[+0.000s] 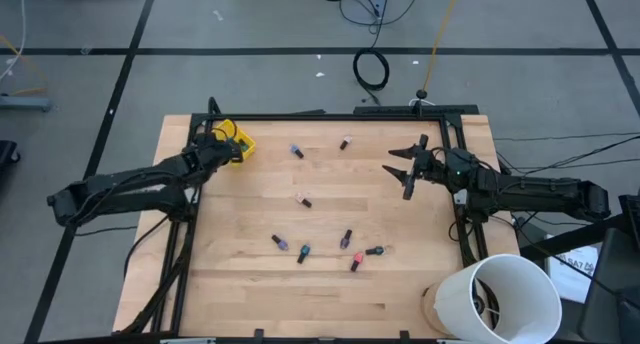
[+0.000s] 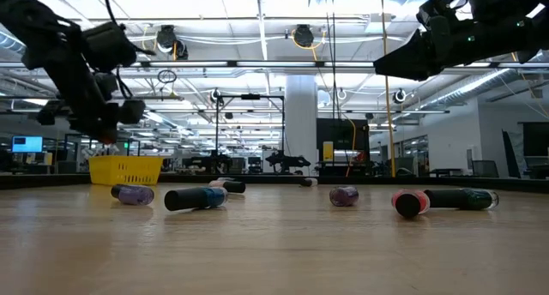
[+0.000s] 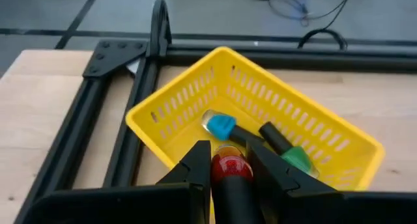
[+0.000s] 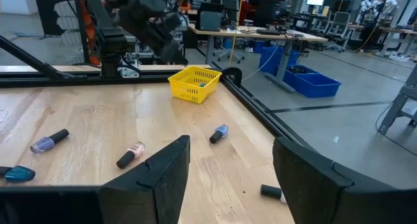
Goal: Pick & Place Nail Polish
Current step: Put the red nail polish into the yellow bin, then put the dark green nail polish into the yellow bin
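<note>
My left gripper (image 3: 229,185) is shut on a red nail polish bottle (image 3: 229,165) over the near wall of the small yellow bin (image 3: 195,97), at the table's far left (image 1: 222,146). A blue bottle (image 3: 219,126) and a green bottle (image 3: 298,159) lie in the bin. Several more bottles lie on their sides on the table, among them a purple one (image 1: 297,151), a pale one (image 1: 304,200) and a pink one (image 1: 355,263). My right gripper (image 1: 404,170) is open and empty above the table's far right. My left gripper pinches the red bottle between its two fingers (image 3: 195,168). The bottle lies along the fingers, its red glass end (image 3: 229,164) pointing forward and its dark cap (image 3: 233,198) back between them. The fingers slant down toward the bin. The bottle is lifted clear.
A black metal frame (image 1: 455,209) runs along the table's left, far and right sides. A large white bucket (image 1: 498,299) stands at the near right corner. Bare wood lies between the bin and the scattered bottles.
</note>
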